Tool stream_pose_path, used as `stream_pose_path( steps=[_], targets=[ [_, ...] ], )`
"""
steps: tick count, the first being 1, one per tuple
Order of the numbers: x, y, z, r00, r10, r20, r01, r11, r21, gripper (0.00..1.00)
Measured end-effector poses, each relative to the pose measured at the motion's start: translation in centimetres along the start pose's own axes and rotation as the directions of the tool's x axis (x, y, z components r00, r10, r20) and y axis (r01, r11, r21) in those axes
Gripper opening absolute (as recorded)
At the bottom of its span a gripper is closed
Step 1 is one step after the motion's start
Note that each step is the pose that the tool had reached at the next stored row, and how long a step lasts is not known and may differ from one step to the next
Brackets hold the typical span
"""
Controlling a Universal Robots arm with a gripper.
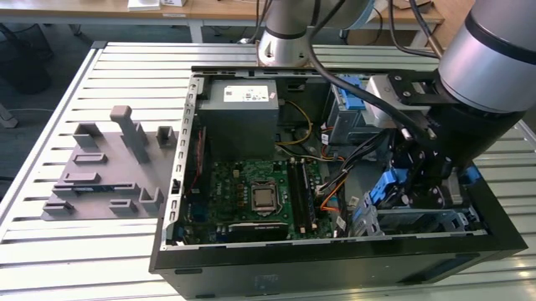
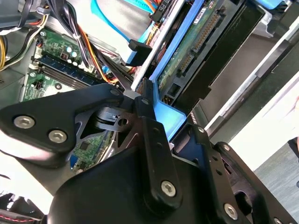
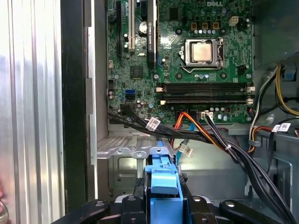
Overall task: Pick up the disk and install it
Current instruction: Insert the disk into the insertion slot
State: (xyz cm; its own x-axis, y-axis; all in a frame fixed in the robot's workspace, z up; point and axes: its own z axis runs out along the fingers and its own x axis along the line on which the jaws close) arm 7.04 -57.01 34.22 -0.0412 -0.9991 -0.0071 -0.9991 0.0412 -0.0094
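My gripper point(image 1: 416, 188) is shut on the disk point(image 2: 196, 51), holding it on edge inside the open computer case point(image 1: 335, 257), at the front corner on the exterior view's right. In the second wrist view the disk's green circuit-board side and connector face out, framed by its blue carrier point(image 2: 164, 116). The first wrist view has the blue carrier point(image 3: 163, 179) clamped between my black fingers point(image 3: 140, 198), just above the metal drive cage point(image 3: 122, 161). In the exterior view the blue carrier point(image 1: 388, 188) hangs over that cage point(image 1: 418, 221).
The green motherboard point(image 1: 255, 188) lies in the case's middle, with the grey power-supply box point(image 1: 241, 110) behind it. Black and orange cables point(image 3: 210, 135) run close past the cage. A grey fixture block point(image 1: 109, 169) sits on the slatted table at the exterior view's left.
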Motion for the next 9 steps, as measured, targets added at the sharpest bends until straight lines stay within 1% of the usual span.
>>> stream_pose_path(
  steps=[9],
  targets=[
    [0.01, 0.01, 0.54, 1.0, 0.0, 0.0002, 0.0, 1.0, 0.0, 0.36]
  ],
)
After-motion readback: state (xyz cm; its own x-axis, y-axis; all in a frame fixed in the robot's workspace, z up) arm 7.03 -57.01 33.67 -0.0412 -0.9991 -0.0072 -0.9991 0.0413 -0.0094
